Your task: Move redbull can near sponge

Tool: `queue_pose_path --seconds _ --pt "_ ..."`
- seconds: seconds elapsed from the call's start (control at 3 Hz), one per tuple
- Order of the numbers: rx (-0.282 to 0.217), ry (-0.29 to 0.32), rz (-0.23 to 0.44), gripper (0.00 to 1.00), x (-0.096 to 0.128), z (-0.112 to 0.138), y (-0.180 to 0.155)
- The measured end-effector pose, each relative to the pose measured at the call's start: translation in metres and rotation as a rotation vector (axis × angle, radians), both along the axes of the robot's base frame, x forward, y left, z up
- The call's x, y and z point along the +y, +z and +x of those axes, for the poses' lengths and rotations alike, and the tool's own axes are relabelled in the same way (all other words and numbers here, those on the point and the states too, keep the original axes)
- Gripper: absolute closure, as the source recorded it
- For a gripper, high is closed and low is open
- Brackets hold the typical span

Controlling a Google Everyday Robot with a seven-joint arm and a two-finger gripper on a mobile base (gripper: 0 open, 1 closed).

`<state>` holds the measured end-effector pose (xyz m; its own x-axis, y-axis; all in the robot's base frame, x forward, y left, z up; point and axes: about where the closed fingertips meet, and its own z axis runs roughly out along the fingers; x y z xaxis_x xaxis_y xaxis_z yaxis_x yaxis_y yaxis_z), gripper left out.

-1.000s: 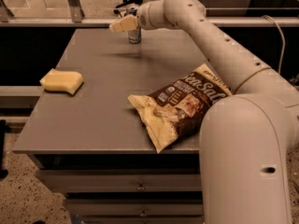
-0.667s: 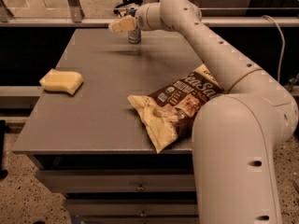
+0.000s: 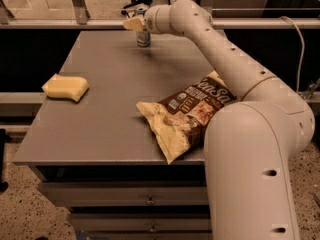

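Note:
The redbull can (image 3: 143, 38) stands upright near the far edge of the grey table (image 3: 100, 109), at the back middle. My gripper (image 3: 135, 24) is at the end of the long white arm, right at the can's top, on its left side. The can's upper part is hidden behind the gripper. The pale yellow sponge (image 3: 65, 87) lies flat near the table's left edge, well to the left of the can and nearer the front.
A large brown-and-cream chip bag (image 3: 187, 114) lies on the table's right front, partly over the edge. My arm's big white base (image 3: 255, 174) fills the right foreground. A rail (image 3: 75, 23) runs behind the table. Drawers (image 3: 150, 201) sit below the tabletop.
The arm's near segment has swung a little to the left. The gripper has stayed at the can's top and the can has not moved.

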<state>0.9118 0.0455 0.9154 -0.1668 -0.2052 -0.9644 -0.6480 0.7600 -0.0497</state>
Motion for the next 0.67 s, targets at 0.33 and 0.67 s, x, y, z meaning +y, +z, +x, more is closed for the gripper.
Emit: queue_pose_path --seconds 0.33,0.67 --pt "-0.015 -0.005 0.014 0.60 -0.006 -0.004 0.003" --pt "-0.027 0.038 0.031 0.83 -0.010 -0.027 0.021"
